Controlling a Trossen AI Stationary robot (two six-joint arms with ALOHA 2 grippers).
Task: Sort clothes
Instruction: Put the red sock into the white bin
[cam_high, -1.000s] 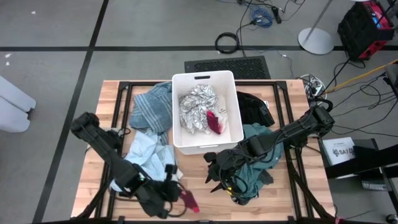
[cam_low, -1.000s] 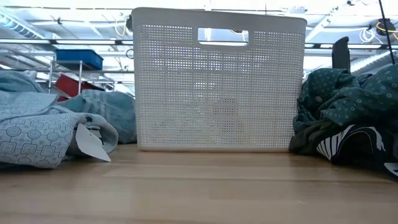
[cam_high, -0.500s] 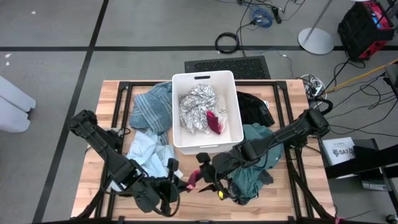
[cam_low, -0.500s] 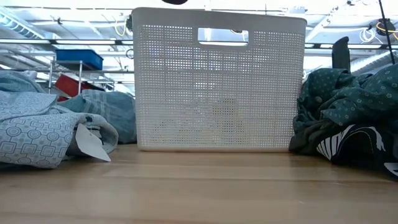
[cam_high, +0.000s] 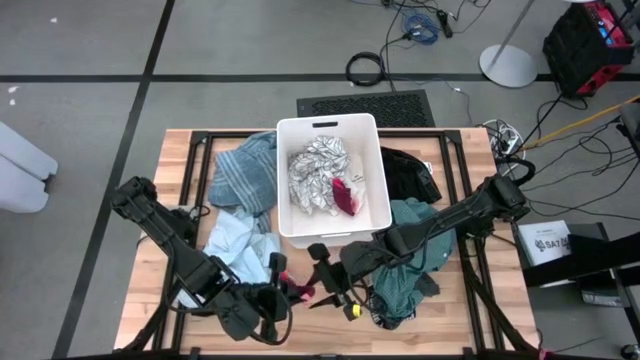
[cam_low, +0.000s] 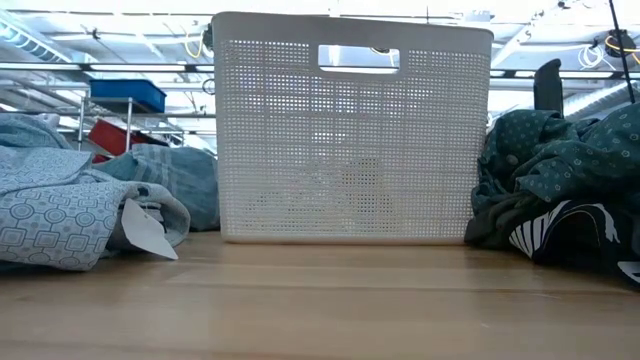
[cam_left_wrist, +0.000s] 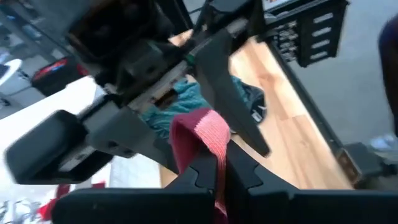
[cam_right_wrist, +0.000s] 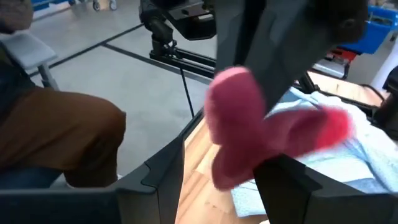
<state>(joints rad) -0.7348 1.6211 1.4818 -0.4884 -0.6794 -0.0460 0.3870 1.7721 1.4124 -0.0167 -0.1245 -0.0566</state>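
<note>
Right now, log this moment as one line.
handover | left gripper shut on pink piece | right gripper open around it | white bin behind

Front strip of the surface (cam_high: 150, 330): bare wood left and right, passable. Centre blocked by left tool (cam_high: 283, 297) and right tool (cam_high: 322, 272) meeting over a pink piece (cam_high: 300, 290). Bin (cam_high: 372, 175) walls off the middle; teal garment (cam_high: 410, 262) and light blue garment (cam_high: 232, 240) flank it.

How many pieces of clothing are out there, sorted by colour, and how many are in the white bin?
Teal: 1
Black: 1
Blue striped: 1
Light blue: 1
White-grey patterned: 1, in the bin
Pink: 2, one in the bin, one held between the left claw and right claw
Total: 7, with 2 in the bin
</note>
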